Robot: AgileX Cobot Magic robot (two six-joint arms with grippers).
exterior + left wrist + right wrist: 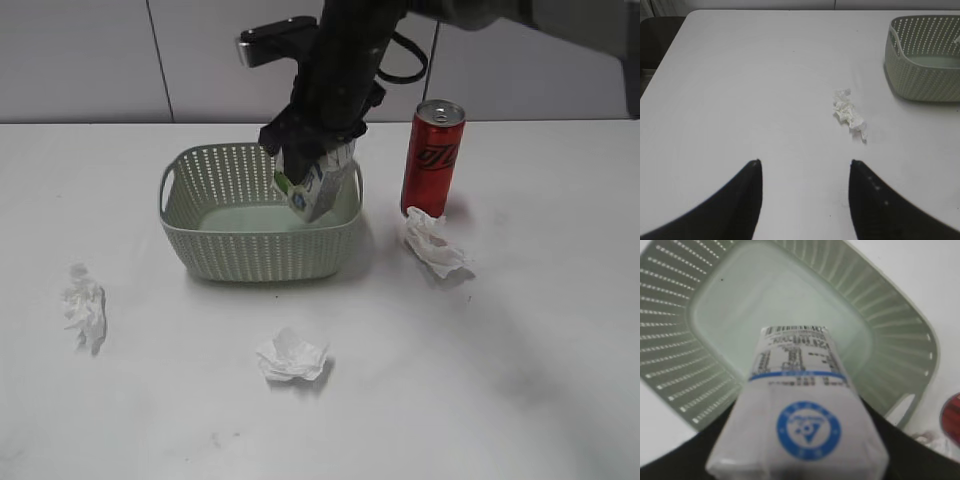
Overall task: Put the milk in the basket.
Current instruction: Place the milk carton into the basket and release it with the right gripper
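The milk (318, 186) is a white carton with a blue round logo and a barcode. My right gripper (312, 150) is shut on the milk and holds it tilted over the right part of the pale green basket (195, 240), its lower end below the rim. In the right wrist view the milk (800, 410) fills the foreground between the dark jaws (800, 460), with the bare basket (730, 305) floor beyond it. My left gripper (805, 165) is open and empty over bare table, far left of the basket (920, 75).
A red can (432, 158) stands upright right of the basket. Crumpled tissues lie right of the basket by the can (434, 243), in front of the basket (291, 356) and at the left (85, 305); one shows in the left wrist view (849, 112).
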